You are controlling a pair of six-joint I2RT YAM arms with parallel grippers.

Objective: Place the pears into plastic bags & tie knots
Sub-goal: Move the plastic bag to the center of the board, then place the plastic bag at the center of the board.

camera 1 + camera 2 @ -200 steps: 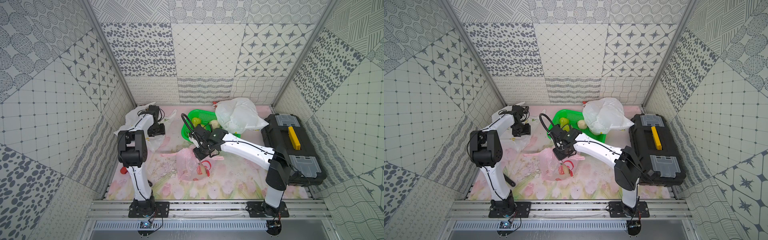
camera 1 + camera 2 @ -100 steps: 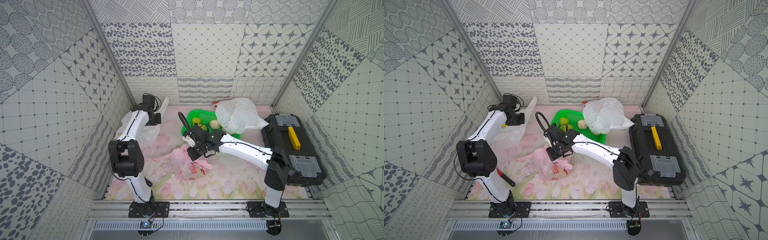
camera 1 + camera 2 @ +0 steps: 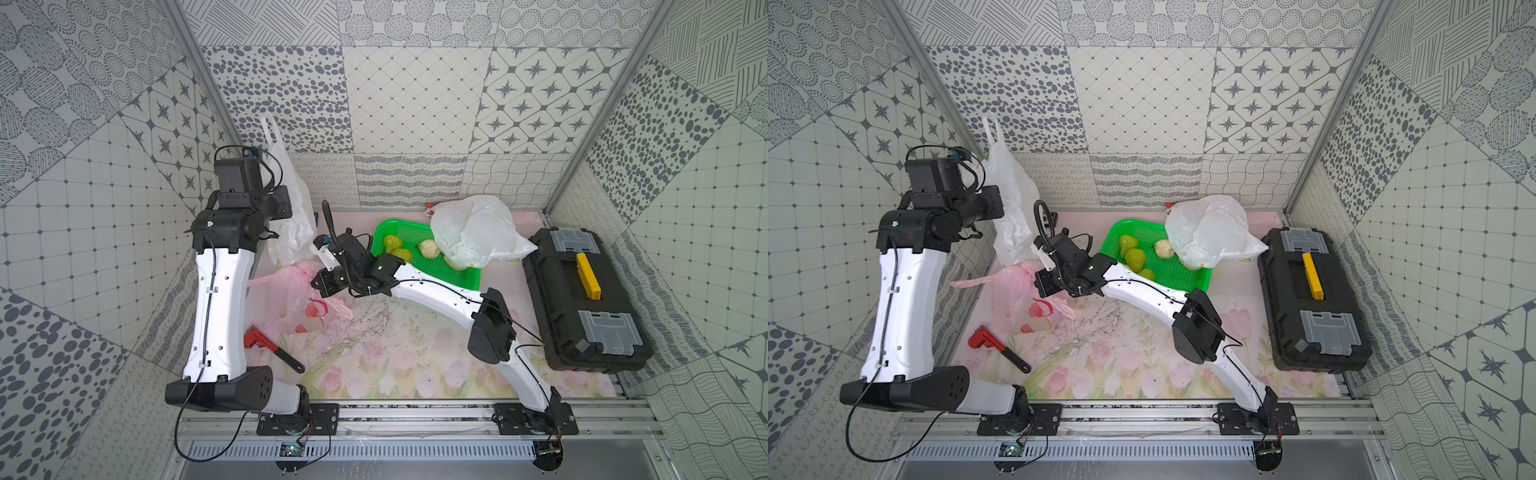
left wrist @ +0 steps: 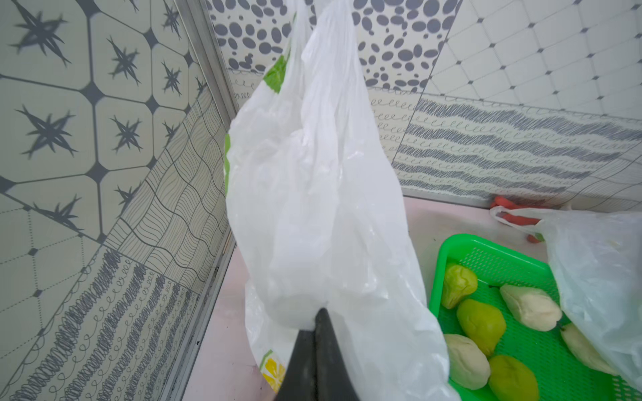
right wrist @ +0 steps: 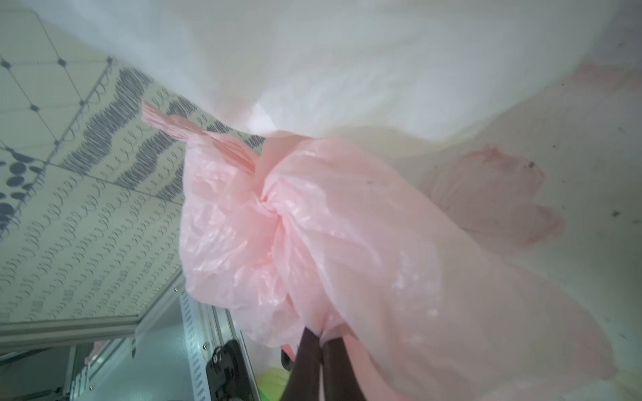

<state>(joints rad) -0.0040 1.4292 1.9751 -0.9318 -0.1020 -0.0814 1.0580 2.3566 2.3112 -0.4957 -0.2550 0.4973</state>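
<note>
My left gripper (image 4: 321, 311) is shut on the white lemon-print plastic bag (image 4: 312, 180) and holds it high at the back left corner (image 3: 291, 216) (image 3: 1013, 208). My right gripper (image 5: 321, 336) is shut on a bunched fold of the knotted pink plastic bag (image 5: 312, 225), which rests on the table at the left (image 3: 291, 293) (image 3: 1013, 291). A plain white bag (image 3: 473, 232) lies partly over the green basket (image 3: 386, 226). In the basket lie green pears (image 3: 402, 254) (image 4: 481, 321) and cream pears (image 3: 429, 248) (image 4: 529, 305).
A black toolbox (image 3: 582, 299) with a yellow handle fills the right side. A red pipe wrench (image 3: 266, 345) lies at the front left beside the left arm. The left and back walls stand close to the lifted bag.
My left gripper has shut on the lemon-print bag and lifted it off the table toward the back left corner. My right gripper has moved left with the pink bag.
</note>
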